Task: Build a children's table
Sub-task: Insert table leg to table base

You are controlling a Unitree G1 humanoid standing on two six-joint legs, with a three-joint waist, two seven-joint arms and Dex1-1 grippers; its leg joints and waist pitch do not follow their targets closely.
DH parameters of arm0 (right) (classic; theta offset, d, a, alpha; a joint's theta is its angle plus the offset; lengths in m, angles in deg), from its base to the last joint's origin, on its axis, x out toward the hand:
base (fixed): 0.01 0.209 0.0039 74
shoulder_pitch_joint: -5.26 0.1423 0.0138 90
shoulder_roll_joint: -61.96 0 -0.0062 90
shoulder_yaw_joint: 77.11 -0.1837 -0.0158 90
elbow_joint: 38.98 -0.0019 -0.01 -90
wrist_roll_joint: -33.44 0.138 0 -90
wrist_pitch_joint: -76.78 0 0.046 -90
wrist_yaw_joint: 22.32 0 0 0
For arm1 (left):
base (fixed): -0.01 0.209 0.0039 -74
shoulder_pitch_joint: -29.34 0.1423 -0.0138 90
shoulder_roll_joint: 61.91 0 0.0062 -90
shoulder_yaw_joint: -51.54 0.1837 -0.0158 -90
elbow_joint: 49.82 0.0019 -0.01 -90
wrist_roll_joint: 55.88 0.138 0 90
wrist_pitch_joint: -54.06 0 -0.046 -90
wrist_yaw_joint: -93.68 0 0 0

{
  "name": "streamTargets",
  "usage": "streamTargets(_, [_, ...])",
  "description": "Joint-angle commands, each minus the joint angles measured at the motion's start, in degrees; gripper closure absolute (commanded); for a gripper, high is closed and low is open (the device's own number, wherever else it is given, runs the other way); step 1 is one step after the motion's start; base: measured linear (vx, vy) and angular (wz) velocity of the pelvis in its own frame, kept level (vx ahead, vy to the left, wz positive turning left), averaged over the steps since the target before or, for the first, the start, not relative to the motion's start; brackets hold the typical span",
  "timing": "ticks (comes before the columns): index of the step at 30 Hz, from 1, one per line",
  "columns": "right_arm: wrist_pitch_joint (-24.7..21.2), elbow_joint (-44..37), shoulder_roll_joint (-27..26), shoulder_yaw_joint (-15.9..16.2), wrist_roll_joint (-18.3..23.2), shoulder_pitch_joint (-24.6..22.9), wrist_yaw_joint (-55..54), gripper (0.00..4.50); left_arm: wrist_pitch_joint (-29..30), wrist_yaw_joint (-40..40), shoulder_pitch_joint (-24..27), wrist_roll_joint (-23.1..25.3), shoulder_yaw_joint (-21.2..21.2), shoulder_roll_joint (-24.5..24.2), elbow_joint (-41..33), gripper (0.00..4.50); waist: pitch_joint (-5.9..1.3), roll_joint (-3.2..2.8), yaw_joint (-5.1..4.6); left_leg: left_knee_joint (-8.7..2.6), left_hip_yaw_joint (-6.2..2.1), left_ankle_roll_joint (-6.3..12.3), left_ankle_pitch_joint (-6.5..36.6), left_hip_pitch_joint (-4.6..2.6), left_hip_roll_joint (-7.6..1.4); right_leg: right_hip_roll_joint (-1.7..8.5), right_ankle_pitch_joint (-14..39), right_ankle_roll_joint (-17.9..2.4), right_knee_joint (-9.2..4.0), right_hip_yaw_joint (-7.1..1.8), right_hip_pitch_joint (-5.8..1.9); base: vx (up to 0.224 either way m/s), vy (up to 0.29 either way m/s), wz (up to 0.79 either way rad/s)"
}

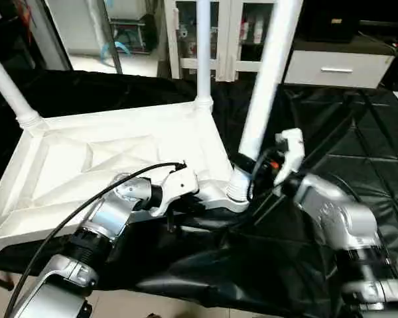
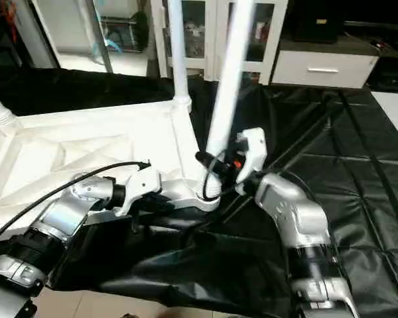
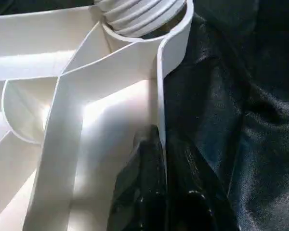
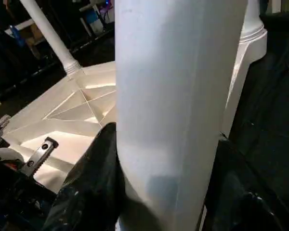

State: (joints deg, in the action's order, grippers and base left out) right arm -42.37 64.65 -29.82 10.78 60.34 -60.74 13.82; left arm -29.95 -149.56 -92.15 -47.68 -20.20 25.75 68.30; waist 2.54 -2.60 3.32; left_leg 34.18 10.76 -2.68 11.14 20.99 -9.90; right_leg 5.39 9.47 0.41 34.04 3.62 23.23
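Where black sheet (image 1: 331, 172) lies, cabinets (image 1: 225, 33) beyond.

Cut off by the top or left edge: the upper ends of all three standing legs, including the near leg (image 1: 265, 79). Visible at the tabletop (image 1: 106, 165) rim: the left claw's fingertips (image 3: 149, 192) (dark, blurred). Cabinet (image 1: 232, 33) contents too small to tell.

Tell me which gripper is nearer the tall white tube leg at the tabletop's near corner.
Right. The right gripper clasps that tall white tube leg just above its socket; the left gripper pinches the white plastic tabletop's rim beside that corner.
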Motion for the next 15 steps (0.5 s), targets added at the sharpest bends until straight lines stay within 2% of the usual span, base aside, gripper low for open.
streamTargets(1, [-0.17,0.57,0.64,-1.81,-1.56,-2.15,-2.32,2.66,0.19,-0.70,2.02,-2.92,0.01,0.56,-0.22,4.50,-3.55,1.12,0.13,-4.35,-1.03,2.05,10.82,-0.42,-2.90,3.33,13.46,-13.49,-3.70,-2.45,-2.71,0.000,0.000,0.00])
streamTargets(2, [0.47,-0.57,0.44,-2.25,-1.22,-3.48,-2.50,2.66,0.47,-0.62,2.07,-3.17,-0.32,0.62,-0.25,4.50,-3.52,0.94,0.22,-4.39,-1.04,1.90,11.29,-0.48,-2.94,3.35,14.21,-13.14,-3.85,-2.48,-2.61,0.000,0.000,0.00])
streamTargets(8, [4.40,-3.59,0.06,-3.65,-1.57,-7.75,-3.93,2.66,0.71,0.04,1.69,-3.33,-1.17,0.80,0.33,4.50,-3.41,1.05,0.20,-4.55,-1.09,1.67,12.52,-0.41,-2.91,3.37,16.50,-12.11,-4.18,-2.49,-2.51,0.000,0.000,0.00])
streamTargets(11, [6.94,-4.99,-0.28,-3.96,-2.60,-9.69,-4.80,2.66,0.72,0.41,1.34,-3.49,-1.50,0.93,0.85,4.50,-3.40,0.67,0.33,-4.66,-1.17,1.40,13.35,-0.47,-2.93,3.35,17.28,-11.61,-4.30,-2.50,-2.37,0.000,0.000,0.00])
streamTargets(14, [8.22,-6.61,-0.56,-3.89,-2.98,-10.97,-5.19,2.66,0.64,0.61,1.08,-3.45,-1.63,0.97,1.24,4.50,-3.35,0.80,0.27,-4.79,-1.22,1.35,14.10,-0.44,-2.92,3.31,17.92,-11.31,-4.43,-2.49,-2.36,0.000,0.000,0.00])
streamTargets(15, [9.78,-7.28,-0.31,-3.45,-3.85,-11.58,-5.16,2.66,0.58,0.92,0.87,-3.41,-1.77,1.10,1.61,4.50,-3.28,0.50,0.28,-4.81,-1.19,1.11,14.68,-0.47,-2.92,3.28,18.37,-11.04,-4.60,-2.51,-2.22,0.000,0.000,0.00])
